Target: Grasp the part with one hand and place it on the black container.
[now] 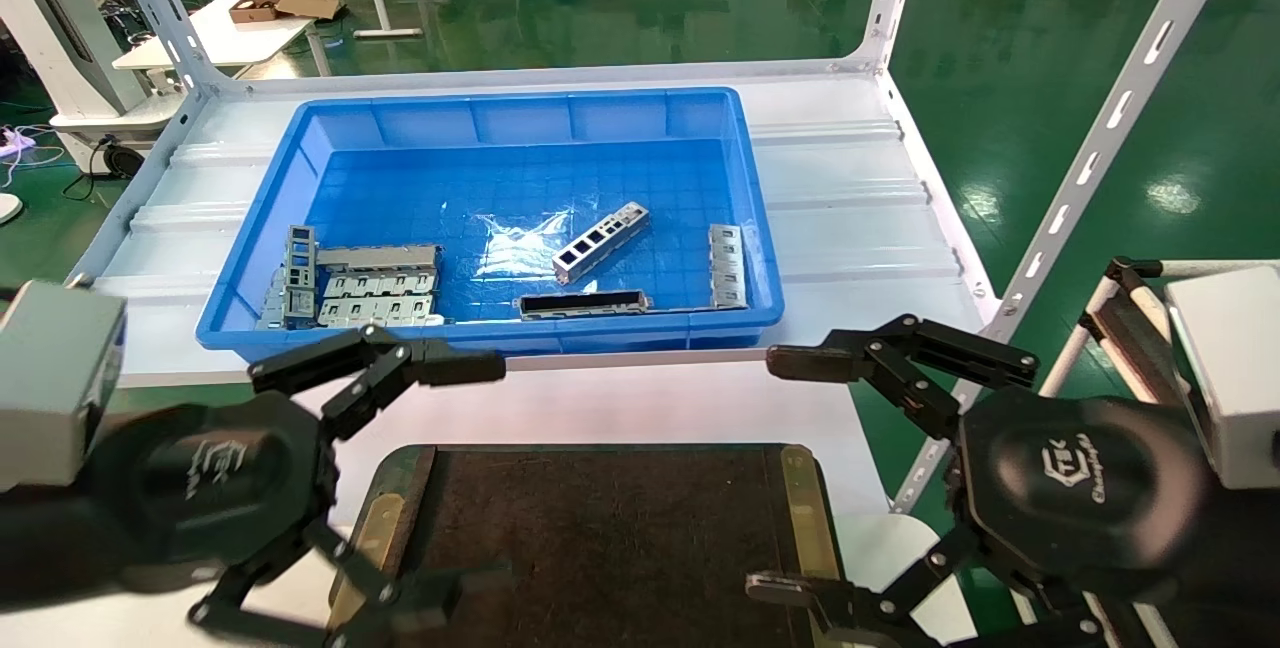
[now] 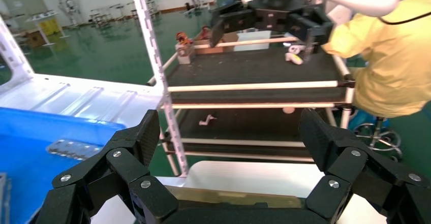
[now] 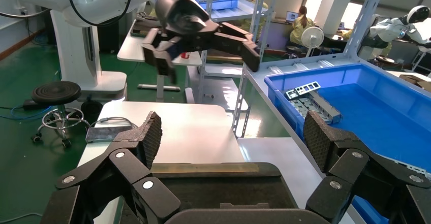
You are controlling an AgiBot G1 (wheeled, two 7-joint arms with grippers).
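The part [image 1: 601,242], a silver-grey bar with square cutouts, lies at a slant in the middle of the blue bin [image 1: 490,103]. The black container [image 1: 600,538] sits on the white table in front of the bin, with brass strips on its left and right sides. It also shows in the right wrist view [image 3: 213,191]. My left gripper [image 1: 468,486] is open and empty over the container's left edge; in its wrist view [image 2: 229,137] nothing is between the jaws. My right gripper [image 1: 765,474] is open and empty over the container's right edge, and empty in its wrist view [image 3: 234,135].
In the bin, a dark-faced long bar [image 1: 583,304] lies near the front wall, grey perforated plates [image 1: 375,283] fill the front left corner and one plate [image 1: 727,266] lies at the right wall. White slotted rack posts [image 1: 1090,158] stand at the shelf corners.
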